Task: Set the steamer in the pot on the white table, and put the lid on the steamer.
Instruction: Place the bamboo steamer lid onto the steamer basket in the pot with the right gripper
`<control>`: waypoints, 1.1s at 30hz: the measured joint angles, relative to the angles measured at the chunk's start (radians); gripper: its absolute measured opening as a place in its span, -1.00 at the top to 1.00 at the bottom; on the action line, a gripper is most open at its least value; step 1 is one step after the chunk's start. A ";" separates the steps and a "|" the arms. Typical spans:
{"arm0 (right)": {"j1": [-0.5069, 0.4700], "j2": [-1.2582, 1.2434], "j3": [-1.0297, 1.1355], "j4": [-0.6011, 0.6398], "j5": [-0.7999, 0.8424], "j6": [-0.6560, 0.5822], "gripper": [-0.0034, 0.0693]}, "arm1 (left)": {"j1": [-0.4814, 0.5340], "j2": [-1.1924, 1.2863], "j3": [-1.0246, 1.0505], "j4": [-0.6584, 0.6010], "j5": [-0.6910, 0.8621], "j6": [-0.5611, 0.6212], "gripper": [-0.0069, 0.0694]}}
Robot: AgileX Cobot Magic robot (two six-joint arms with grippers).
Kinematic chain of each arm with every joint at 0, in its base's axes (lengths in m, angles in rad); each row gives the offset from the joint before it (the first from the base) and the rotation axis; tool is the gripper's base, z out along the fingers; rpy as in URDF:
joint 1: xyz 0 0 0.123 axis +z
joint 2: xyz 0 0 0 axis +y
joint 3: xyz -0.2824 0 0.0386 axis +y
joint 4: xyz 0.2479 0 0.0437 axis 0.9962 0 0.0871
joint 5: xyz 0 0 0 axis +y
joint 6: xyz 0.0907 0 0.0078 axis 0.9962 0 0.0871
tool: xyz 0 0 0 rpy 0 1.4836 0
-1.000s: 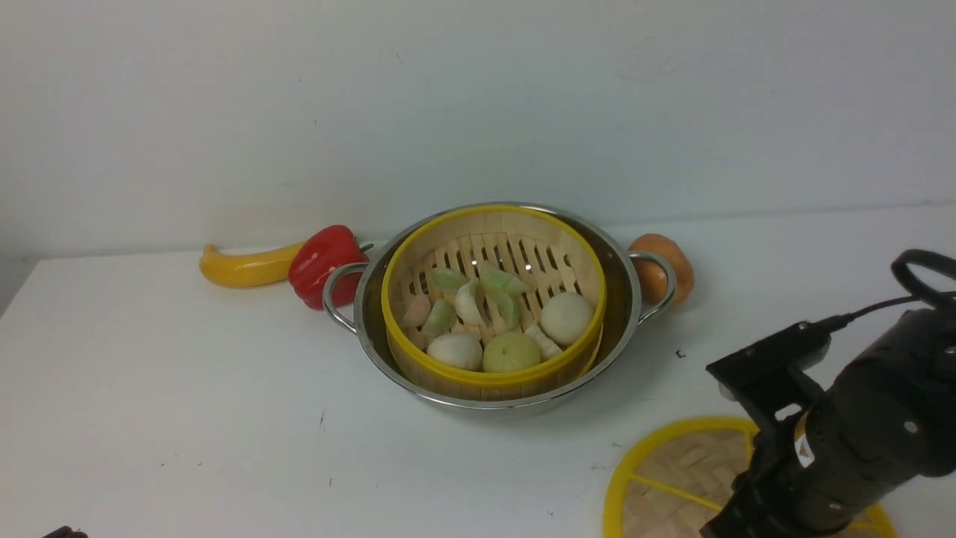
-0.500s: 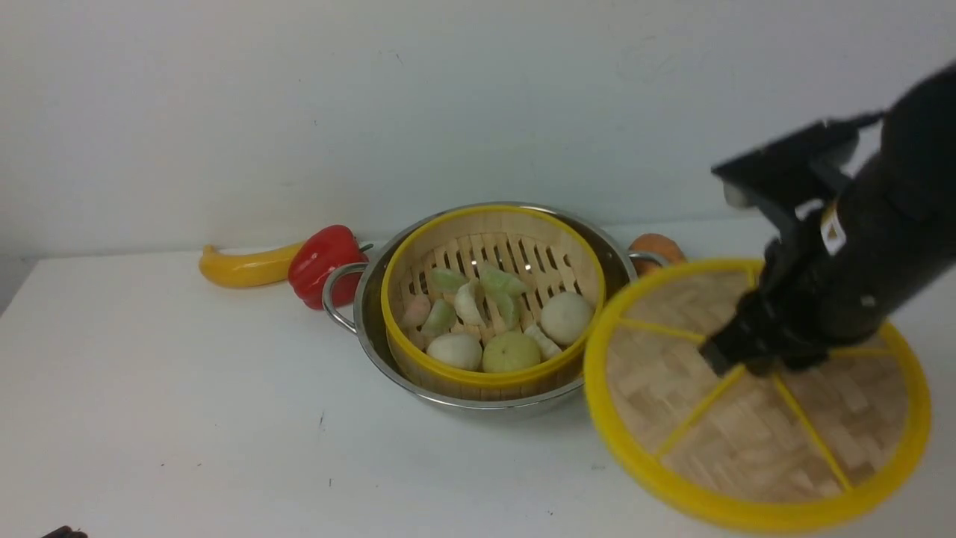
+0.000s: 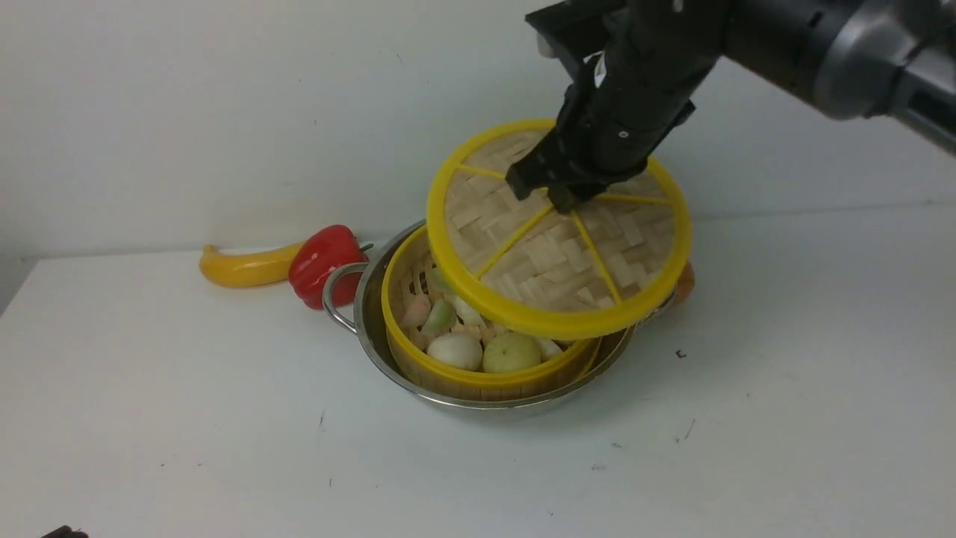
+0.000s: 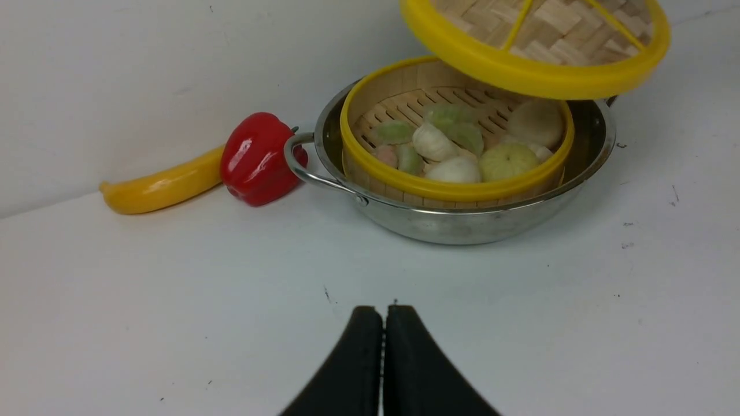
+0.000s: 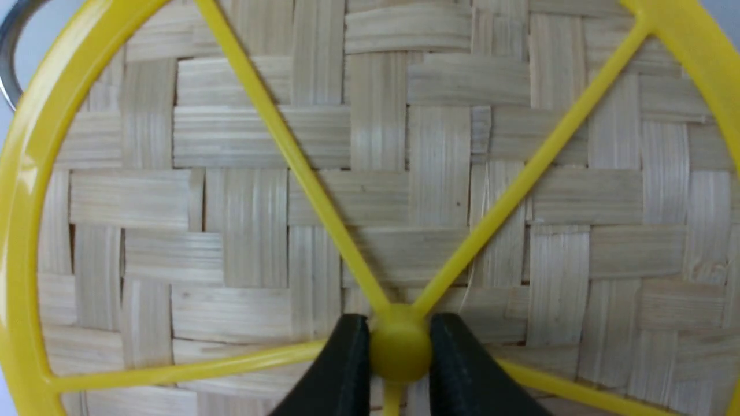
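- Right hand (image 3: 559, 196), clamped on the knob (image 5: 399, 352) of the lid (image 3: 553, 261): level the tilted lid, centre it over the steamer (image 3: 478, 373), then lower.
- Left hand (image 4: 383, 346), pressed together: keep it clear.

the lid (image 3: 556, 261) around the black right pincer (image 5: 399, 329) is pale straw basket-weave with yellow rim, spokes and knob. beneath the pincer, the steamer (image 3: 478, 377) has yellow rims and tan slats, with white and green toy food (image 3: 457, 350), inside the shiny silver pot (image 3: 493, 404). the white table (image 3: 187, 418) bears dark specks.
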 joint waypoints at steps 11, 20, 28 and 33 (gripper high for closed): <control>0.033 0.146 -0.109 0.044 0.003 -0.037 0.51 | 0.000 0.000 0.000 0.000 -0.001 0.000 0.82; 0.036 0.176 -0.110 0.047 0.005 -0.060 0.51 | 0.000 0.000 0.000 0.000 -0.001 0.000 0.82; 0.038 0.184 -0.111 0.079 0.006 -0.093 0.51 | 0.000 0.000 0.000 0.000 -0.001 0.001 0.82; 0.038 0.187 -0.111 0.077 -0.006 -0.112 0.51 | 0.000 0.000 0.000 0.000 -0.001 0.001 0.82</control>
